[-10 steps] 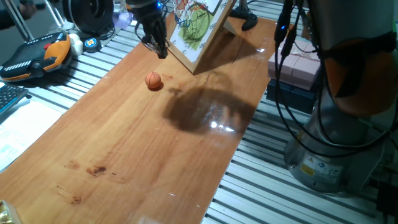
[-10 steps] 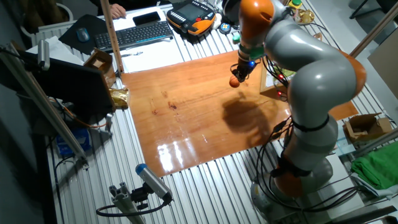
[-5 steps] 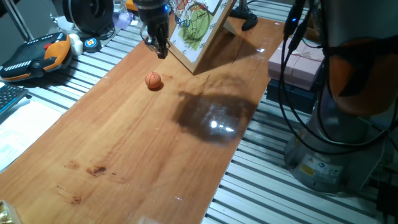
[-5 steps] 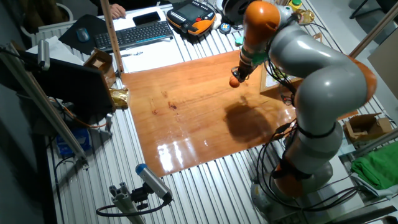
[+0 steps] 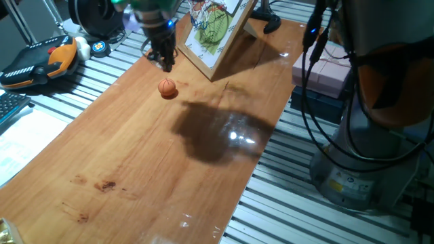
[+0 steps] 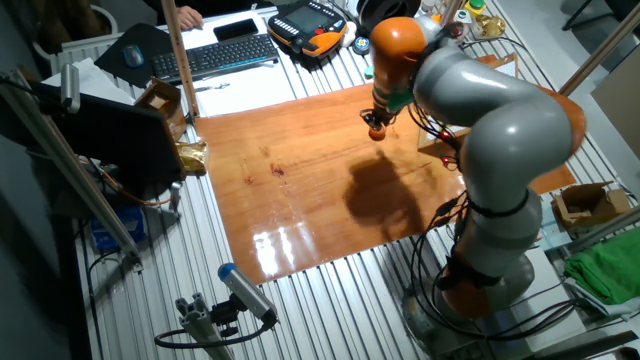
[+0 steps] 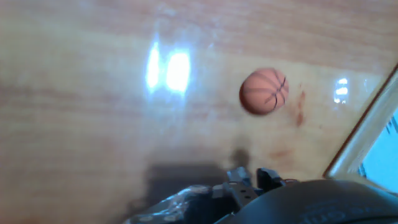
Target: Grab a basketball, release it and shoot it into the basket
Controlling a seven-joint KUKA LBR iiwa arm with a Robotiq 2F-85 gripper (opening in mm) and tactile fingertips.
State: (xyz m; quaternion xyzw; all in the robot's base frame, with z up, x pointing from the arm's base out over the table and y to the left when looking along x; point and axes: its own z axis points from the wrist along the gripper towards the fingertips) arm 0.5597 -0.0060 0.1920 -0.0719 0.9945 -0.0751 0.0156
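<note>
Wood tabletop (image 5: 149, 156) carries a tilted board (image 5: 220, 30) with a green drawing at its far end, the orange hoop (image 5: 207, 8) fixed near its top. The gripper (image 5: 164, 62) hangs above the wood just beside the board; its fingers are slightly parted. The basketball (image 5: 167, 88) (image 7: 264, 91) lies free on the wood, near the gripper and untouched.

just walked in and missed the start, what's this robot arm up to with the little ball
The arm's end effector hangs well above the wooden table, close to the small basketball but not touching it. The ball lies alone on the wood; the hand view shows it free, with nothing around it. The tilted board with the basket stands right behind. Nothing is grabbed yet. The fingers are slightly open.
</note>
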